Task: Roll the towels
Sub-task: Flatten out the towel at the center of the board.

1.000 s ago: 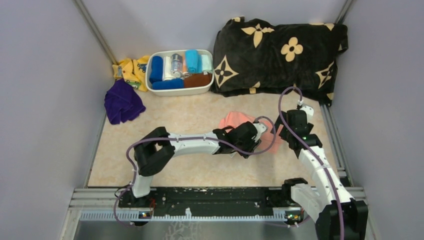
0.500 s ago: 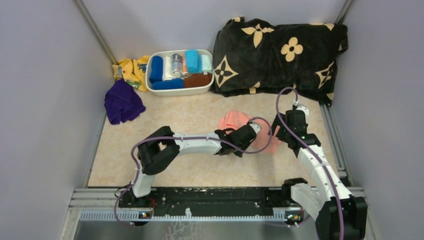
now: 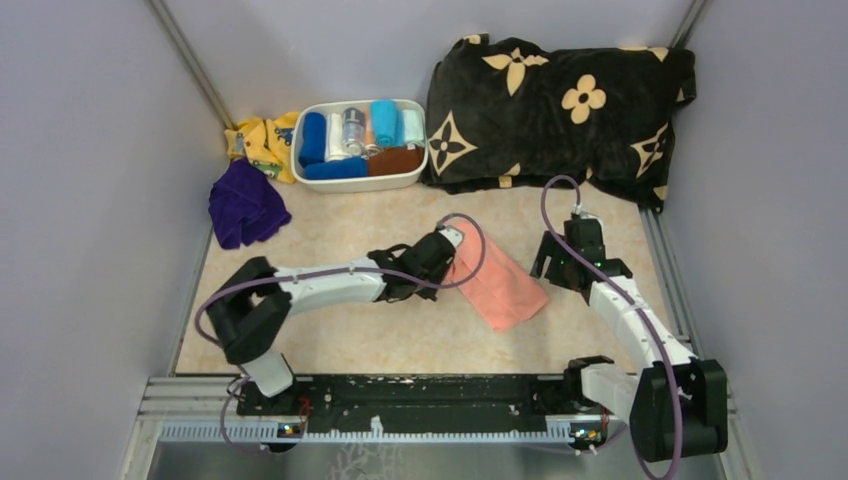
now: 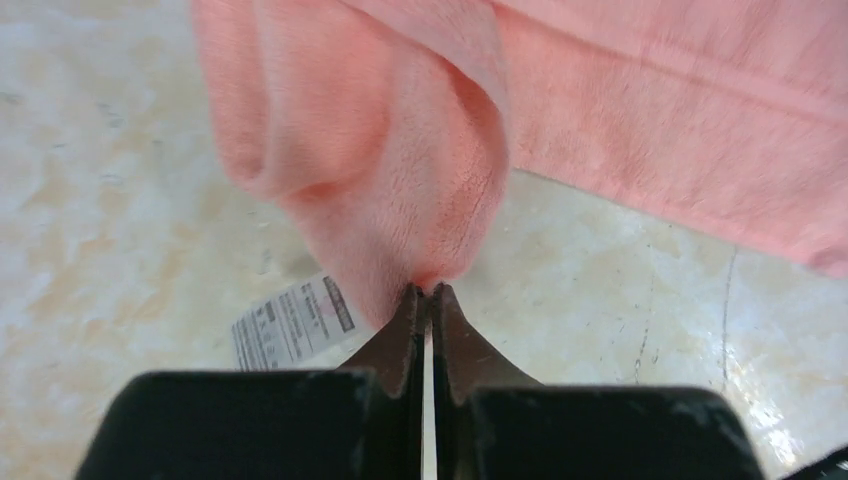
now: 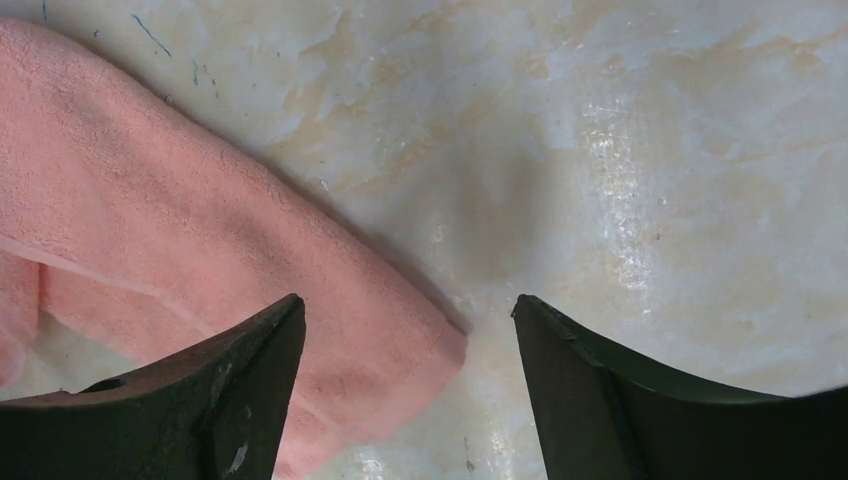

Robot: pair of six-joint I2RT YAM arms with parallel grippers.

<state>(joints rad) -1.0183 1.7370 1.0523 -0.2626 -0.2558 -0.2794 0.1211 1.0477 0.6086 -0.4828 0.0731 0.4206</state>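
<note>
The salmon pink towel lies stretched out on the table's middle. My left gripper is shut on the towel's far-left end; in the left wrist view its tips pinch a fold of pink cloth, with a white care label beside them. My right gripper is open and empty just right of the towel; in the right wrist view the towel's corner lies between its open fingers. The purple towel lies crumpled at the far left.
A white bin of rolled cloths stands at the back. A yellow patterned cloth lies left of it. The big black blanket with tan flowers fills the back right. Grey walls close in both sides.
My left gripper has pulled the pink towel's end leftward and back, stretching the towel flat. My right gripper has stayed open and come down a little.
</note>
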